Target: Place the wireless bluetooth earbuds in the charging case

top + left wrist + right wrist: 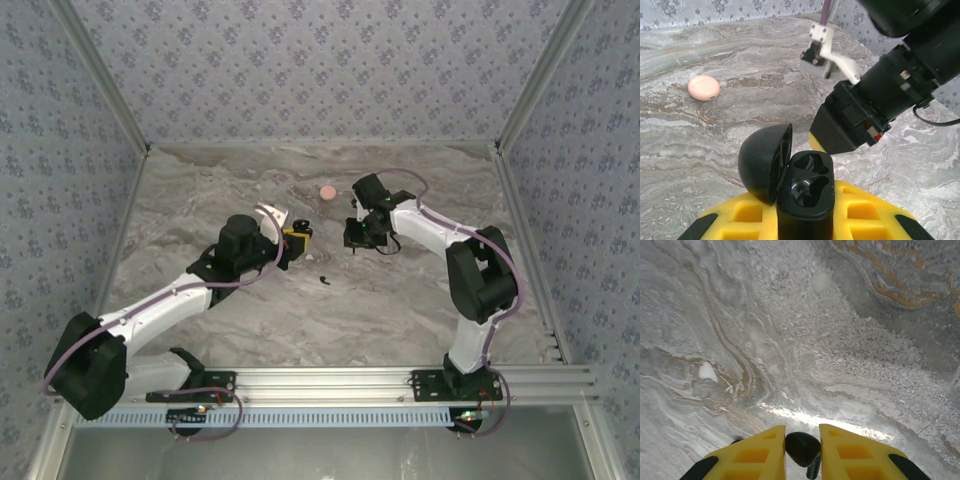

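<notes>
The charging case [805,200] runs off the bottom edge; one earbud [801,446] is partly hidden

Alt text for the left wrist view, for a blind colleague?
The open charging case sits clamped in the left gripper, lid swung left, two wells facing up. The right arm's black wrist hangs just beyond; a pink disc lies on the marble table.

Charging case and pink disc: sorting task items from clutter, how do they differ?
The charging case is black, the pink disc pale pink. The charging case stands open, lid swung aside; the pink disc lies flat. The left end effector grips the charging case; the pink disc rests loose on the table. Both are small and rounded.
</notes>
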### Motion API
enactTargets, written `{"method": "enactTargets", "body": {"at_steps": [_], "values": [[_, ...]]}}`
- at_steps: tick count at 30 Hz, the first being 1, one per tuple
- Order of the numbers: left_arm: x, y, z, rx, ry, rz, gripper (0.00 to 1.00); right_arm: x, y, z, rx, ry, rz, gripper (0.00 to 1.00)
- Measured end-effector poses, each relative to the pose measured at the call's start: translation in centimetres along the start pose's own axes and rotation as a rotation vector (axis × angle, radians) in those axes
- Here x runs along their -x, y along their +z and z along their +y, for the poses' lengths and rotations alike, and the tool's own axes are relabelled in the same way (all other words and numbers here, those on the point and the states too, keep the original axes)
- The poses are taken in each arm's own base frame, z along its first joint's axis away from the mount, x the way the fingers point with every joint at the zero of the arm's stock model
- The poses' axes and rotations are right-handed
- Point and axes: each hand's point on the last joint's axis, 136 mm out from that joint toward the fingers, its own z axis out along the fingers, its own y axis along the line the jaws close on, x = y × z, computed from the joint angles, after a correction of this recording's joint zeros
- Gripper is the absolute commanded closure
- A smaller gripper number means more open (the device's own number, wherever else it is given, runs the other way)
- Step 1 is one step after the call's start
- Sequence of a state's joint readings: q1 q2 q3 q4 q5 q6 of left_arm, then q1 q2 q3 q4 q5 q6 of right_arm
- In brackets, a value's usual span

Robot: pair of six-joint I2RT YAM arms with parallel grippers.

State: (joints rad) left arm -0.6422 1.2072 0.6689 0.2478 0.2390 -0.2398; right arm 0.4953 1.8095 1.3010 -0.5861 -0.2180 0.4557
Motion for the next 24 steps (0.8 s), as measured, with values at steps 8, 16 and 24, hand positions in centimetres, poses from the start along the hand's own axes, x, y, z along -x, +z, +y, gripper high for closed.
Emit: {"method": "enactTargets", "body": {"at_steps": [8,16,24], "values": [[-0.9,1.1,0.4,0.002,-0.035,0.015,0.81,1.0,-2.5,1.3,0.082,-0.009,-0.067,0.79],[-2.2,1.9,0.5,0.000,-0.041,0.043,0.81,1.9,-5.4,3.2,0.159,-0.037,-0.134,0.78],[-2.3,2.2,0.4,-0.009,-0.045,0.026,0.81,2.4,-8.8,4.9,0.225,-0.071,-0.205,0.78]]}}
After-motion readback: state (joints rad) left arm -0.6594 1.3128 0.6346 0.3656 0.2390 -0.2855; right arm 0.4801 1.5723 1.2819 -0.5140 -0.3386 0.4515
